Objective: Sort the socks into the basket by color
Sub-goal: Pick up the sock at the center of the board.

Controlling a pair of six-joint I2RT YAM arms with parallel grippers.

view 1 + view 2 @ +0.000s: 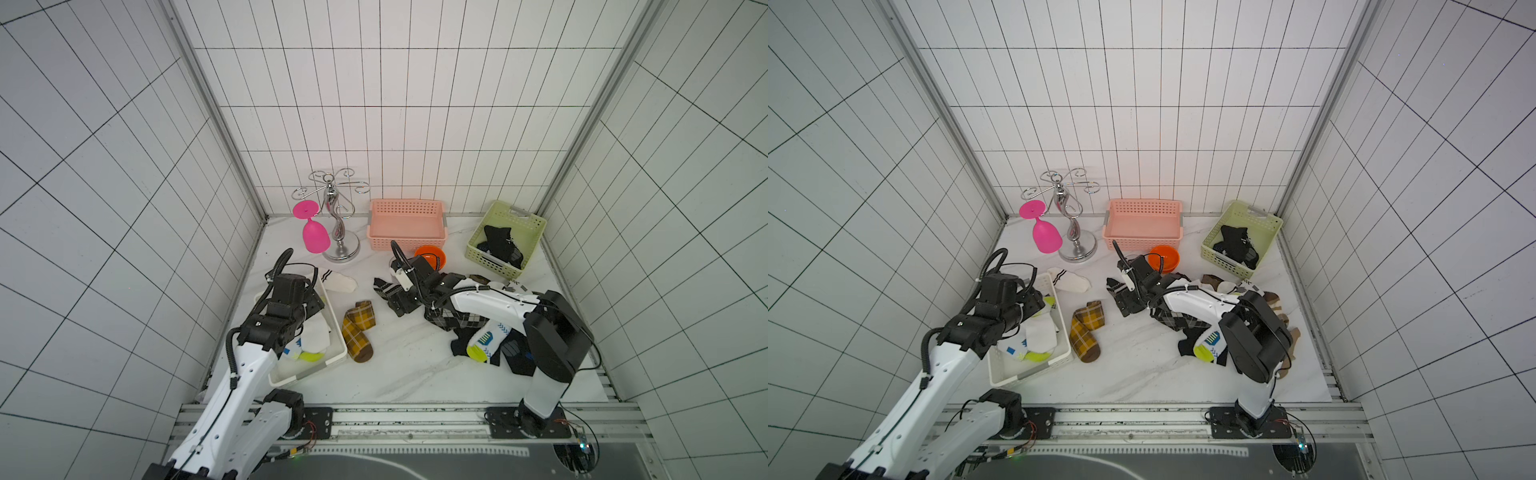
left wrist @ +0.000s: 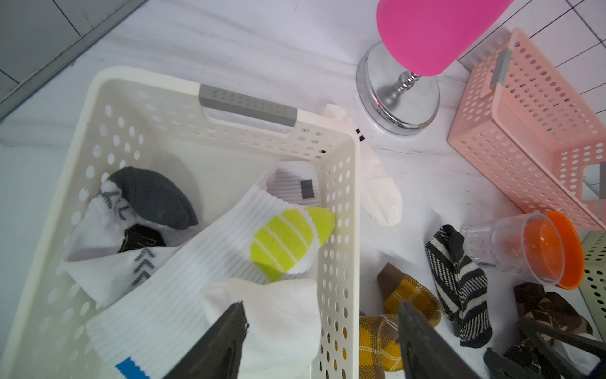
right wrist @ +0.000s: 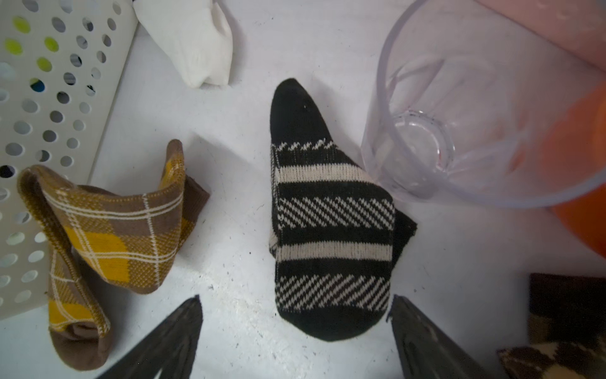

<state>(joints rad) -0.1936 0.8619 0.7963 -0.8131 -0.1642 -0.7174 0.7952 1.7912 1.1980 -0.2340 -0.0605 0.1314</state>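
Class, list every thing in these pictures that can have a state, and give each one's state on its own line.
white basket: holds white socks.
pink basket: empty.
green basket: holds black socks.
left gripper: open, above the white basket.
black striped sock: lying flat, ungripped.
right gripper: open over the black striped sock.
pink goblet: upside down.
clear cup: upright.

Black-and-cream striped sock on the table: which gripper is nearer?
Right. The right gripper sits over the striped sock, open jaws either side of its end. The left gripper is open above the white basket, beyond the yellow plaid sock.
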